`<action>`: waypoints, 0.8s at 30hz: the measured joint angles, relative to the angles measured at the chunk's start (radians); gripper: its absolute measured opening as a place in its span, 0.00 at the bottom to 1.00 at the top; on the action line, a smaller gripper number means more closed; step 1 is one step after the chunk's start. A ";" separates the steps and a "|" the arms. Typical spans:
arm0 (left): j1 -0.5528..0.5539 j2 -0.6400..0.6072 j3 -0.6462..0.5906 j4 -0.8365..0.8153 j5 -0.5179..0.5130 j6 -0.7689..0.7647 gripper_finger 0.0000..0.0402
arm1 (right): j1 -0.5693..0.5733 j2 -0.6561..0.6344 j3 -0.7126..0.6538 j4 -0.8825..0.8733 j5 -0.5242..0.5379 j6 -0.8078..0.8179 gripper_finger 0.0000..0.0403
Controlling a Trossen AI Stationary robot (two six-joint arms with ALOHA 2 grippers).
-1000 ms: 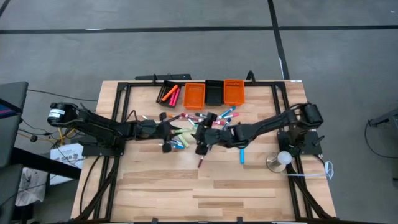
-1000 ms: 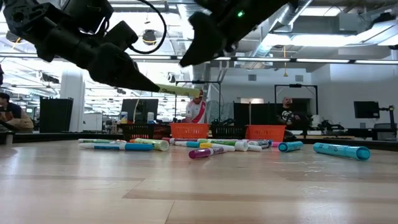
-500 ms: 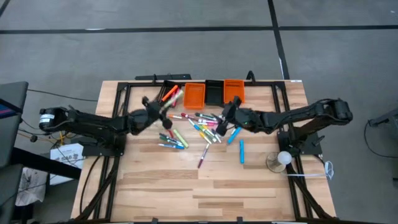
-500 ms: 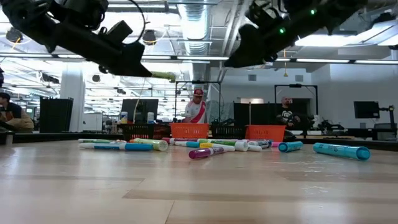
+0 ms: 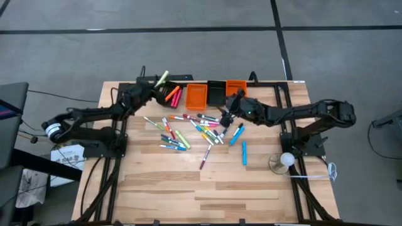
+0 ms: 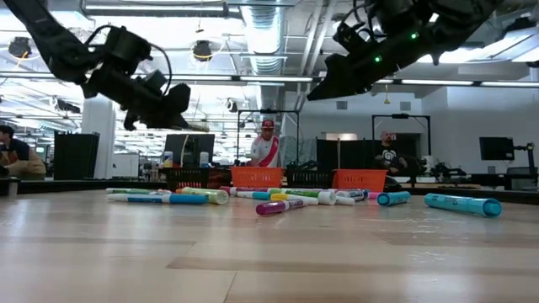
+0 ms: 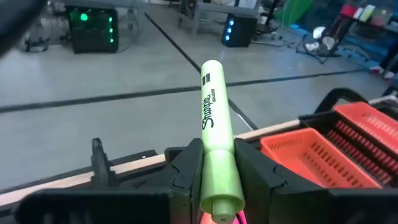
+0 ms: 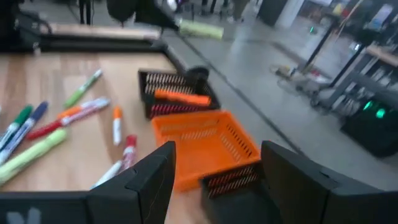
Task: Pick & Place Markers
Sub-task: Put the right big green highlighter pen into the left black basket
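Several coloured markers [image 5: 195, 129] lie scattered flat on the wooden table, also seen as markers [image 6: 286, 200] in the low view. My left gripper [image 5: 155, 83] is raised near the far edge, beside the black bin [image 5: 171, 95] that contains orange and pink markers, and is shut on a yellow-green marker [image 7: 211, 99]. My right gripper [image 5: 228, 113] hovers open and empty over the far side of the pile, near the bins. In its wrist view, my right gripper [image 8: 214, 171] faces an orange bin [image 8: 205, 146]. My left gripper pinches the yellow-green marker by its capped end [image 7: 219, 171] between the two fingers [image 7: 186, 168]. The marker runs along the fingers and sticks out well past their tips [image 5: 162, 77]. It is lifted clear of the table.
Four small bins stand in a row at the far edge: black, orange [image 5: 196, 95], black [image 5: 216, 94], orange [image 5: 236, 91]. A blue marker [image 5: 244, 152] lies apart on the right, and a round lamp base [image 5: 281, 162] stands near the right arm. People show in the room behind.
My left gripper has carried the yellow-green marker from over the pile up and toward the far-left, reaching the end black bin. My right gripper has pulled back from the middle of the pile toward the far edge and right, rising above the table.
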 joint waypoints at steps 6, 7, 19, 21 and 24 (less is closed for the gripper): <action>0.027 0.073 0.002 0.111 0.036 -0.034 0.19 | -0.061 0.003 0.001 0.101 -0.044 -0.029 0.57; 0.022 0.089 0.008 0.123 0.036 -0.045 0.19 | -0.071 0.003 0.001 0.120 -0.056 -0.029 0.57; -0.009 0.261 0.047 0.162 0.020 -0.142 0.19 | -0.099 0.004 0.001 0.155 -0.065 0.005 0.56; -0.020 0.262 0.047 0.162 0.020 -0.143 0.19 | -0.091 0.004 0.001 0.149 -0.065 0.005 0.56; -0.045 0.262 0.047 0.161 0.020 -0.136 0.19 | -0.074 0.004 0.001 0.131 -0.070 0.006 0.56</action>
